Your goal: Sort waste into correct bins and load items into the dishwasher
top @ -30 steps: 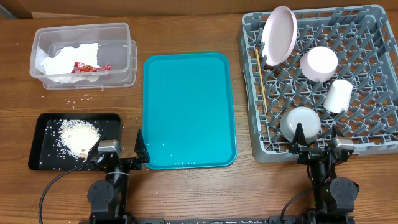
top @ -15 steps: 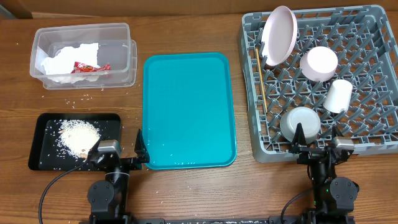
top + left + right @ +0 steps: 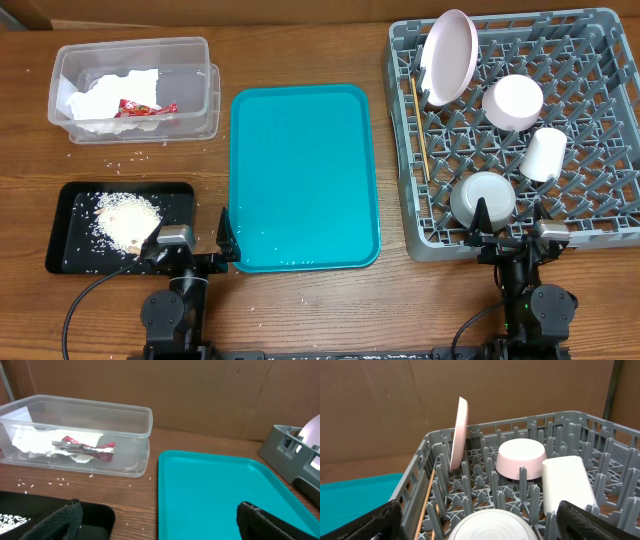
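Rack (image 3: 400, 150) lies just ahead of right gripper (image 3: 480, 522), whose jaws are wide and empty. In the rack: bowl (image 3: 483, 198) nearest, cup (image 3: 544, 153) and dish (image 3: 513, 102) beyond, plate (image 3: 449, 57) on edge far-left, chopsticks (image 3: 419, 130) along left wall.

Left gripper (image 3: 160, 522) also wide, empty. Black tray (image 3: 180, 200) with rice (image 3: 125, 220) sits just ahead-left of it. Tub (image 3: 205, 90), farther ahead-left, holds napkin (image 3: 95, 100) and wrapper (image 3: 135, 109). Teal tray (image 3: 300, 180) ahead-right.

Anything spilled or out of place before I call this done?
Yes: stray rice grains lie on the bare table between the clear tub and the black tray, outside both bins. Everything in the grey rack looks settled; nothing else stands out.
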`<move>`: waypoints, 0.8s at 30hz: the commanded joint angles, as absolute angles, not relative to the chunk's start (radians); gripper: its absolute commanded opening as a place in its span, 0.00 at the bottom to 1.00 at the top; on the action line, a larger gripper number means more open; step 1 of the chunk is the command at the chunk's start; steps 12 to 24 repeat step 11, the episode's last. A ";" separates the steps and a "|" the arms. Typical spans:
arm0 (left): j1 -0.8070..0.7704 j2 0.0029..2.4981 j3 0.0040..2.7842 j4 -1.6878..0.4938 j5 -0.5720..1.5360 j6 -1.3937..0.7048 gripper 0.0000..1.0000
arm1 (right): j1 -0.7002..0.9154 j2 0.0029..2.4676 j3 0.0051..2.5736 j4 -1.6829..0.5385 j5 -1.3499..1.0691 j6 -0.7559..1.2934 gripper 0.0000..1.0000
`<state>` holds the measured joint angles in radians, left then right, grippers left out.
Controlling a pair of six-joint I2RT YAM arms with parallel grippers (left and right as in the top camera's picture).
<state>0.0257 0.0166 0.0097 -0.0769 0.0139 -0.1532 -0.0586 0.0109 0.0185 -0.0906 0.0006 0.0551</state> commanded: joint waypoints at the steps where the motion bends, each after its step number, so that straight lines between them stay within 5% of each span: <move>1: 0.025 0.004 0.005 -0.077 0.001 -0.138 1.00 | -0.061 0.003 0.008 -0.084 0.006 0.052 1.00; 24: 0.025 0.004 0.005 -0.077 0.001 -0.138 1.00 | -0.061 0.003 0.008 -0.084 0.006 0.052 1.00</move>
